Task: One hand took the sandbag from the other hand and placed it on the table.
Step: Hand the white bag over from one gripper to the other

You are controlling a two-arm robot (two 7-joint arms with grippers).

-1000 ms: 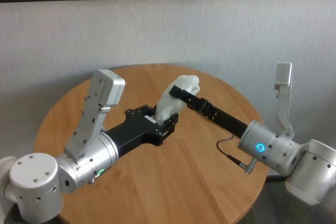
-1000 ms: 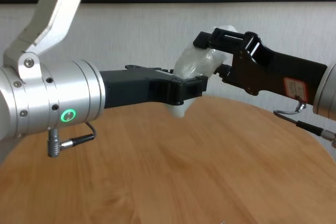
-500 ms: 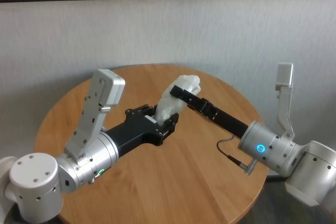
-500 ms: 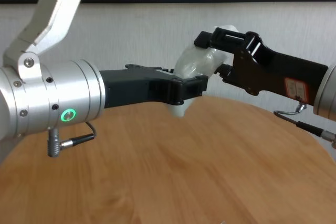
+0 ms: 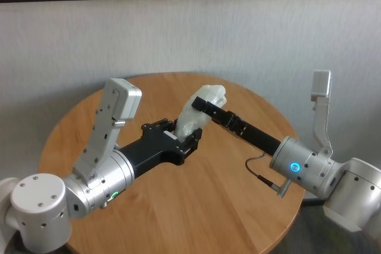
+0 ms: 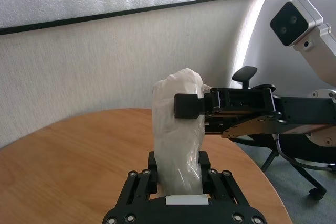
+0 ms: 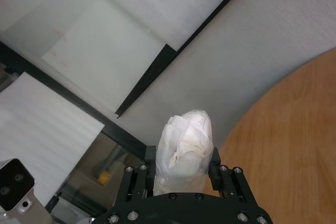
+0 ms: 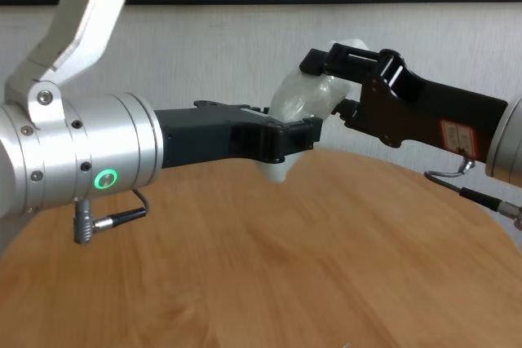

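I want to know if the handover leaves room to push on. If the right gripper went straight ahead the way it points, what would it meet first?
The right gripper is already closed on the sandbag, so pushing on just presses that further in. Past the bag, its line looks clear toward the wall, though depth is unclear.

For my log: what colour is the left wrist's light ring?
Green; the left wrist's light ring shows best in the chest view.

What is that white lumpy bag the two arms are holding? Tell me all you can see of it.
The sandbag is a small white lumpy pouch wrapped in crinkled clear plastic. It stands tilted in the air above the round wooden table, touching no surface. The left hand clamps its lower end, and the right hand clamps it near the top.
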